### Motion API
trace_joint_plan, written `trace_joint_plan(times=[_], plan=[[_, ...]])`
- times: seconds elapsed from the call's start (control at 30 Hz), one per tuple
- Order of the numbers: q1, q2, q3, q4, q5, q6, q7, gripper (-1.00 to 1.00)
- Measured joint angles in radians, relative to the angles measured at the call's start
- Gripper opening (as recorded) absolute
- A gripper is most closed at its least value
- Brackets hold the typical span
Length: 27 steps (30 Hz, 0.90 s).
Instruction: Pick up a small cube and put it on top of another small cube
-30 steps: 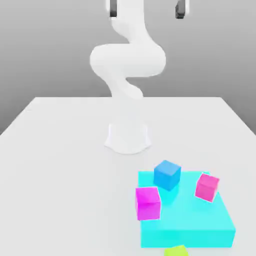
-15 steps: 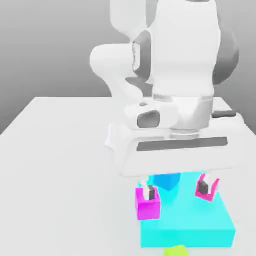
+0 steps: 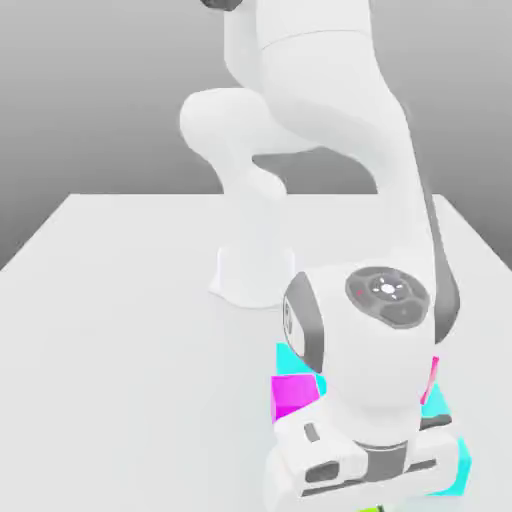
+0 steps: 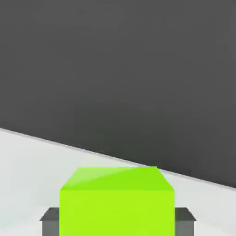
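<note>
The white arm bends low over the white table (image 3: 120, 290), its gripper (image 4: 117, 216) grasping the lime-green cube (image 4: 117, 200). Behind is a grey wall (image 3: 90, 90).

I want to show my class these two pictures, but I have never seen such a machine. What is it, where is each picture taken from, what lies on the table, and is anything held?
This is a computer-simulated white robot arm bolted to a white table. One picture comes from a camera standing off the arm, looking across the table. The other comes from a camera on the arm's hand.

In the outside picture the arm bends down over a flat cyan block. A magenta cube sits on that block, and a sliver of a lime-green cube peeks out under the hand.

In the hand picture the gripper, the arm's two-fingered pincer, has a dark finger against each side of the lime-green cube. The cube looks gripped.
</note>
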State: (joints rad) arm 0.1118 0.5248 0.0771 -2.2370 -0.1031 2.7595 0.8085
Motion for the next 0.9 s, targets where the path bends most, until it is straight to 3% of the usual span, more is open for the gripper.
trace_joint_plan(times=[0.23, 0.9], plan=[[-0.013, -0.151, 0.021, -0.044, 0.025, -0.108, -0.012, -1.0], [0.072, -0.878, 0.066, -0.566, 0.169, -0.307, 0.137, -1.0]])
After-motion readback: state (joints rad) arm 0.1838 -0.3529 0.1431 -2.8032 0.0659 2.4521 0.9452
